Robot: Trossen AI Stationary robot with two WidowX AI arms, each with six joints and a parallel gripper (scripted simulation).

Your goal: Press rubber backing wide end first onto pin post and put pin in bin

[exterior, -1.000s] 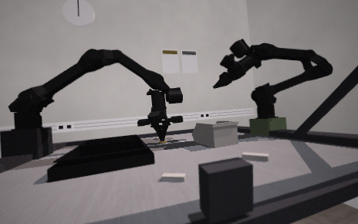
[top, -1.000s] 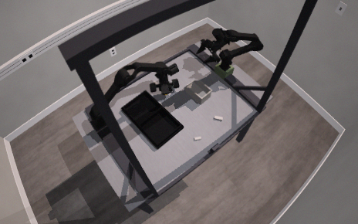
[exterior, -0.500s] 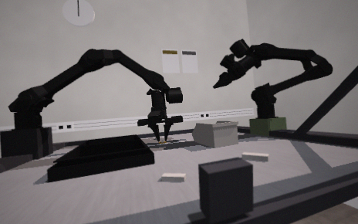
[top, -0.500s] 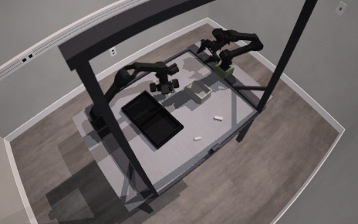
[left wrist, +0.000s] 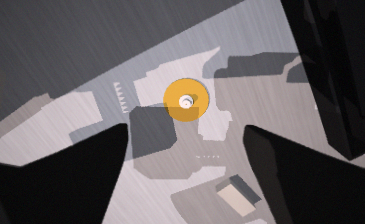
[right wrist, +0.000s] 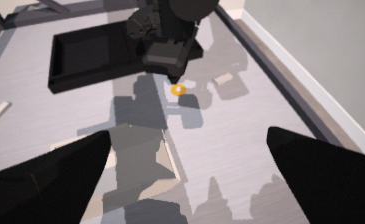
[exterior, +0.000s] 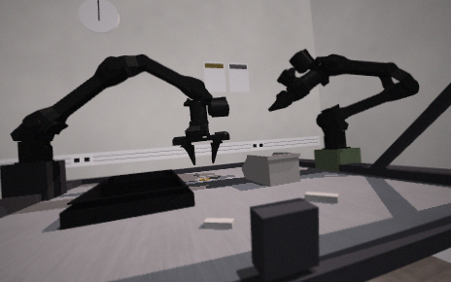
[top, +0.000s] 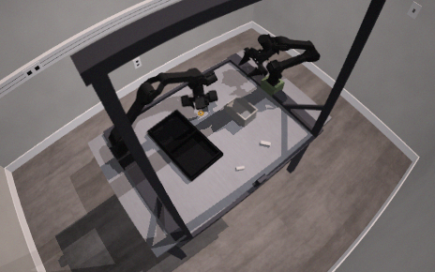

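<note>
The orange round pin [left wrist: 186, 100] lies flat on the table with a small white piece at its centre; I cannot tell whether that is the bare post or a backing. It also shows in the top view [top: 201, 113] and in the right wrist view [right wrist: 178, 90]. My left gripper [exterior: 201, 158] [left wrist: 186, 132] hangs open and empty a little above the pin, fingers apart on either side of it. My right gripper [exterior: 273, 108] is open and empty, raised high at the far side. The black two-part tray [top: 184, 143] lies beside the pin.
A grey open box [top: 242, 111] stands on the other side of the pin. Small pale blocks lie on the table [top: 264, 146] [top: 238, 165], and one lies close to the pin [left wrist: 238, 195]. A dark cube [exterior: 284, 238] stands at the front edge. Frame posts rise around the table.
</note>
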